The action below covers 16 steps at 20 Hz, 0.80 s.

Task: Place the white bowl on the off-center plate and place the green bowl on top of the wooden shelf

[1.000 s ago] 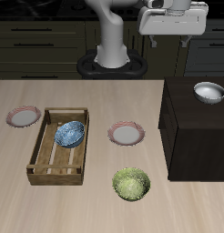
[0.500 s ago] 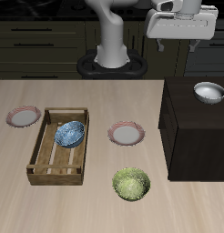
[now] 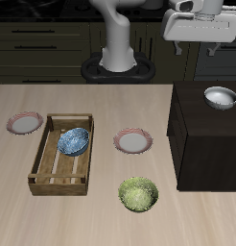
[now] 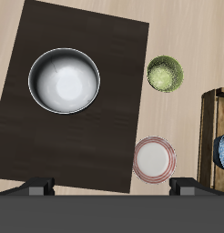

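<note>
Dark cabinet fronts with long handles line the background behind a light-wood bench [image 3: 91,207]. On the bench stands the wooden shelf [image 3: 201,144], a dark, box-like unit with a flat top. The white bowl [image 3: 221,96] sits upright on that top, near its middle, clear of the edges.

The pincer [image 3: 208,48] hangs high above the shelf and bowl, touching nothing. In the wrist view only two dark finger tips show, set well apart, with nothing between them; the pincer is spread and empty. That view looks straight down on the white bowl [image 4: 64,80] on the shelf top [image 4: 105,136].

The green bowl [image 3: 138,194] stands upright on the bench near the front edge, apart from the shelf. The off-center plate [image 3: 23,122], white with a pinkish-red rim, lies near the bench's edge beyond the slatted crate, bare. A matching plate [image 3: 133,142] lies between crate and shelf, also bare.

The light-wood slatted crate [image 3: 48,168] holds a blue-patterned bowl [image 3: 75,141], tilted against its right side.
</note>
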{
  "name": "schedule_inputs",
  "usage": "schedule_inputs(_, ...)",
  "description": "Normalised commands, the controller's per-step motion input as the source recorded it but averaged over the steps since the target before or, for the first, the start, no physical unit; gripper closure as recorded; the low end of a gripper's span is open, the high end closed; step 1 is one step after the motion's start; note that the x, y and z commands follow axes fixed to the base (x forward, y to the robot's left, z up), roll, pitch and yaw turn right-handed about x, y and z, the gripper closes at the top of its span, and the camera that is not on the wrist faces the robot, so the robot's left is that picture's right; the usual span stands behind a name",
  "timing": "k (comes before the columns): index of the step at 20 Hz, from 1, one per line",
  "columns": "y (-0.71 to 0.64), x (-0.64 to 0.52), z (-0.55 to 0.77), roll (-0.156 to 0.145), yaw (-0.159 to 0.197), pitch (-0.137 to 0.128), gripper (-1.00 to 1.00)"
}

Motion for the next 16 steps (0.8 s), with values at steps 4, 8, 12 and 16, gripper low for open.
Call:
schedule_inputs(4,0.01,0.2,0.08,-0.031,-0.019,-0.009,-1.0)
schedule_inputs(8,-0.05,0.18,0.02,-0.02,-0.016,-0.001,-1.0)
schedule_inputs(12,0.06,0.24,-0.03,-0.009,-0.01,0.013,-1.0)
schedule_inputs(16,0.14,0.1,-0.03,0.012,0.007,-0.001,-1.0)
